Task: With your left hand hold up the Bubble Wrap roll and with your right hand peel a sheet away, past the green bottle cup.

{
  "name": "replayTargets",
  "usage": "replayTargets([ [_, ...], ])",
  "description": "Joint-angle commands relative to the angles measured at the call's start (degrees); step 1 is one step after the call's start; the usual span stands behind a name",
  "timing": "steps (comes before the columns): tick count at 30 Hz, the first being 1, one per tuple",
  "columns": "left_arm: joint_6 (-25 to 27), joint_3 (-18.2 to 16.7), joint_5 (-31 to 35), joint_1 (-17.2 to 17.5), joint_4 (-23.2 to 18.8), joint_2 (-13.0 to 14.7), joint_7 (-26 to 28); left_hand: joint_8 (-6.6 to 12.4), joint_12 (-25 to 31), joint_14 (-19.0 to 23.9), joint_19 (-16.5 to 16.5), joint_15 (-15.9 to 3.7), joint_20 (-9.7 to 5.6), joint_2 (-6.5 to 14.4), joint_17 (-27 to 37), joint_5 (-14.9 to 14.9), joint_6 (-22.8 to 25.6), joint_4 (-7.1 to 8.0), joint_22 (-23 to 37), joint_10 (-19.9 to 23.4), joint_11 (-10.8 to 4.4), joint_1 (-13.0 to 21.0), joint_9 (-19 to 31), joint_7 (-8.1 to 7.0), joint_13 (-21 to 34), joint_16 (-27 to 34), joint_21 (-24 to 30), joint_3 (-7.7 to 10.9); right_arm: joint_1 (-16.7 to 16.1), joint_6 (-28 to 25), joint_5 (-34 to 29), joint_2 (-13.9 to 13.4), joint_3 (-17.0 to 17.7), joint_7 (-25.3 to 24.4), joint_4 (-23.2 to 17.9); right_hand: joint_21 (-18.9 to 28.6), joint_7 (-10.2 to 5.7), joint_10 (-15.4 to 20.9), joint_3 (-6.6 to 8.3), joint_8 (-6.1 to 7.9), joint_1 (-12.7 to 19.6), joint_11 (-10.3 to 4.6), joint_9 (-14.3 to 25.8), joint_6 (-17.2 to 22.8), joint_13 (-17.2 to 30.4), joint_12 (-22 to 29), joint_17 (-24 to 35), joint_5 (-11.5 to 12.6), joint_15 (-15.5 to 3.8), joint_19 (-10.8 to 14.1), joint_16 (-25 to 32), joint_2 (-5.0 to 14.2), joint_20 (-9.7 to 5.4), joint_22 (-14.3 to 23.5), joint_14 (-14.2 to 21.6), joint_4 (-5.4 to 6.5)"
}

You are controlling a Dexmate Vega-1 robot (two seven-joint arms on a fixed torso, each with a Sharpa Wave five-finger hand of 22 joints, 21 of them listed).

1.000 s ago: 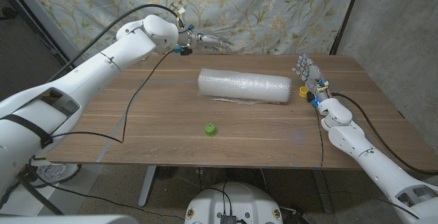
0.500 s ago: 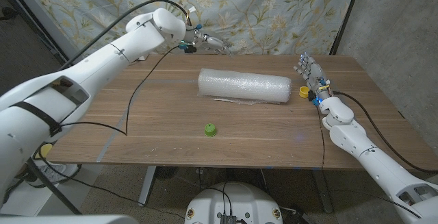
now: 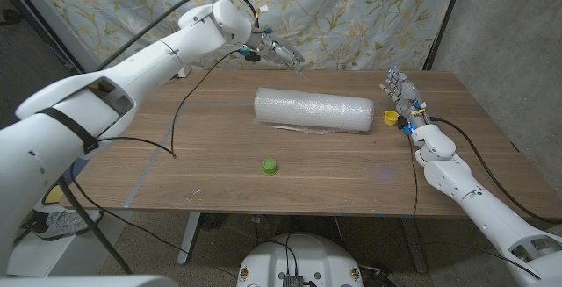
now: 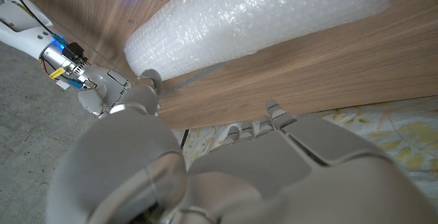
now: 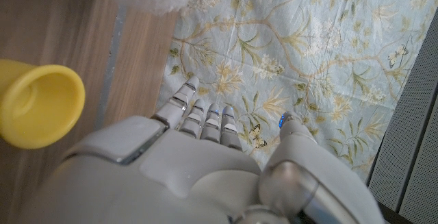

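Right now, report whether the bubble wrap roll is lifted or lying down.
Lying down: the bubble wrap roll rests lengthwise on the table, no hand touching it.

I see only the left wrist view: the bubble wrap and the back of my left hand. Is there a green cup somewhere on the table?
Observer: Yes. In the head view the green cup stands on the table in front of the Bubble Wrap roll, on the robot's side and apart from it.
Operator: Does my left hand touch the roll?
Observer: No. The left hand hangs in the air behind the roll, over the table's far edge, holding nothing.
Operator: Is anything near the right hand?
Observer: A yellow cup sits between the roll's right end and the right hand, whose fingers are apart and empty.
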Motion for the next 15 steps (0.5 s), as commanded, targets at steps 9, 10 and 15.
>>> replayTargets([
  [9, -8.7, 5.1, 4.2, -7.2, 15.1, -9.0, -6.5, 0.44, 0.5, -1.2, -0.7, 0.14, 0.30, -0.5, 0.3, 0.1, -2.0, 0.22, 0.2, -1.7, 0.12, 1.8, 0.2, -0.26, 0.3, 0.4, -0.1, -0.48, -0.5, 0.4, 0.3, -0.1, 0.9, -1.1, 0.1, 0.2, -0.12, -0.6, 0.10, 0.02, -0.4, 0.21, 0.3, -0.6, 0.1, 0.3, 0.0, 0.1, 0.15, -0.4, 0.1, 0.02, 0.29, 0.1, -0.3, -0.44],
  [10, -9.0, 5.3, 4.3, -7.5, 15.8, -9.4, -6.8, 0.41, 0.5, -1.3, -0.7, 0.16, 0.29, -0.5, 0.3, 0.1, -2.1, 0.23, 0.2, -1.7, 0.15, 1.9, 0.2, -0.26, 0.3, 0.4, -0.1, -0.50, -0.5, 0.3, 0.3, -0.1, 0.9, -1.2, 0.1, 0.2, -0.13, -0.6, 0.11, 0.01, -0.4, 0.35, 0.3, -0.6, 0.1, 0.3, 0.0, 0.1, 0.26, -0.5, 0.1, 0.01, 0.31, 0.1, -0.3, -0.48],
  [15, -10.7, 6.2, 4.5, -8.5, 19.4, -11.4, -8.2, 0.30, 0.4, -1.7, -1.1, 0.25, 0.28, -0.9, 0.3, 0.2, -2.8, 0.30, 0.2, -2.3, 0.26, 2.4, 0.2, -0.27, 0.4, 0.3, -0.2, -0.67, -0.5, 0.4, 0.3, -0.1, 1.1, -1.4, 0.3, 0.1, -0.20, -0.8, 0.09, -0.01, -0.5, 0.31, 0.3, -0.7, 0.1, 0.3, 0.0, 0.1, 0.45, -0.9, 0.1, 0.05, 0.45, 0.1, -0.6, -0.49],
])
